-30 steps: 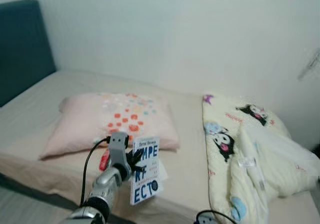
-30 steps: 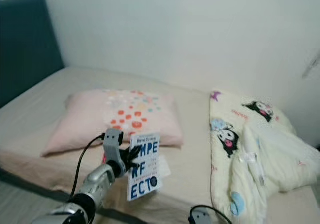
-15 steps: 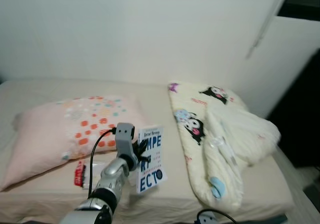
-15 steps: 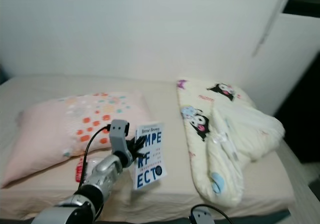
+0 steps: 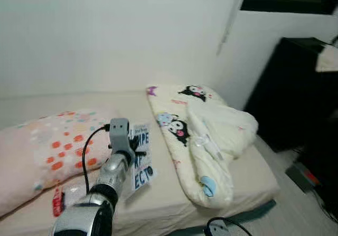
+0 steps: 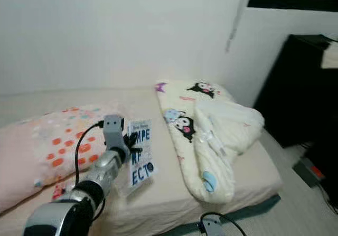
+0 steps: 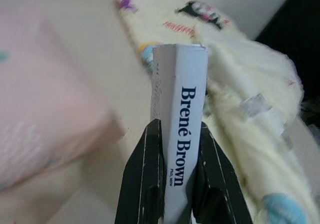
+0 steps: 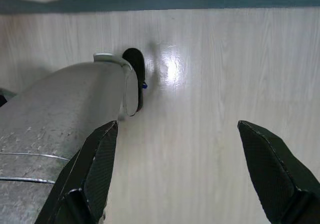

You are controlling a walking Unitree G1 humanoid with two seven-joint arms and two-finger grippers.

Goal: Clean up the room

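Note:
A white paperback book (image 5: 141, 156) with dark blue lettering hangs upright above the bed, its spine reading "Brené Brown" (image 7: 180, 129) in the left wrist view. My left gripper (image 5: 133, 150) is shut on the book, one black finger on each cover (image 7: 147, 174). The book is raised over the beige bed (image 5: 248, 167), between the pink dotted pillow (image 5: 47, 151) and the cream cartoon-print blanket (image 5: 203, 133). My right gripper (image 8: 185, 176) hangs low over the pale wooden floor, its fingers spread wide with nothing between them.
A red packet (image 5: 57, 201) lies on the bed in front of the pillow. A tall black cabinet (image 5: 298, 93) stands at the right beyond the bed's end. Wooden floor (image 5: 306, 215) runs along the right side. A white wall backs the bed.
The whole view has swung to the right: the headboard has gone out of sight and the black cabinet and floor have come in. The book stays held in the left gripper.

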